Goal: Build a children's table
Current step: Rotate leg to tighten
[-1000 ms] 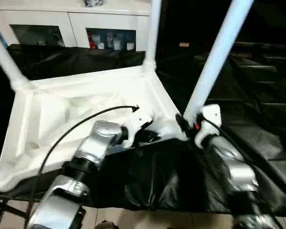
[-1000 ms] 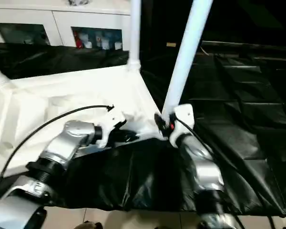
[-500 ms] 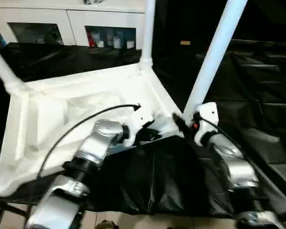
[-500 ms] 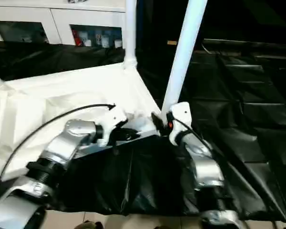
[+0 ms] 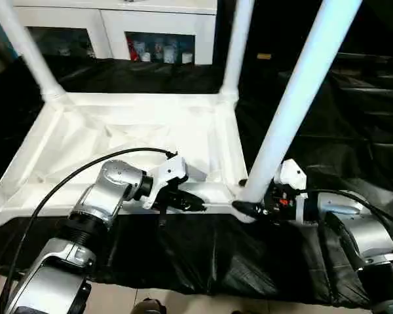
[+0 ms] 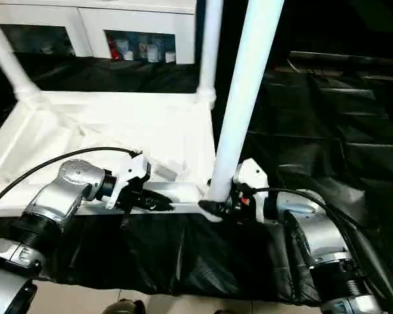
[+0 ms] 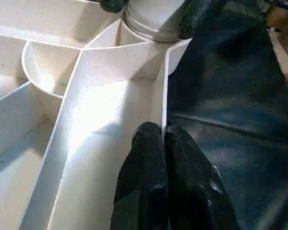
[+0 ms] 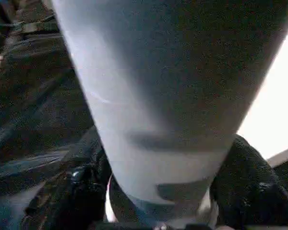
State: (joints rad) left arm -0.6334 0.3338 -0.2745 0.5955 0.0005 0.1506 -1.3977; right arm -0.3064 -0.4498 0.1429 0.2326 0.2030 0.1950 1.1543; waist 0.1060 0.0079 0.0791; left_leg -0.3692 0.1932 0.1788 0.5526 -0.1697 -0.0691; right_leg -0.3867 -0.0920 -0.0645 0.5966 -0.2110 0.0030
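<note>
The tabletop [image 5: 137, 140] is lying upside down, ribbed underside up, on a worktop [image 5: 354, 131] covered with black sheeting, with a white cabinet [image 5: 157, 26] behind it. Legs are standing in three corner sockets: one at the far left corner [image 5: 23, 49], one at the far right corner [image 5: 239, 46], and the near right leg [image 5: 298, 98], which is the largest in the head views.

The coming move is judged to turn on this near right leg. Its long axis is rising steeply from the near right corner socket [image 7: 149, 28] of the tabletop, leaning slightly away from the tabletop towards the top. The right end effector [image 5: 249, 209] is the nearer one, placed at the very foot of the leg where it enters the socket. In the right wrist view the two black fingers [image 8: 249, 187] are seen spread to either side of the tube and closed against it, so the leg is being pinched at its base.

The left end effector [image 5: 193, 203] is placed at the near rim [image 7: 161, 103] of the tabletop, just left of that corner socket. Its fingers [image 7: 146, 158] are pressed together onto the thin upright rim wall, one on each side, so the tabletop appears to be steadied while the leg is seated.
</note>
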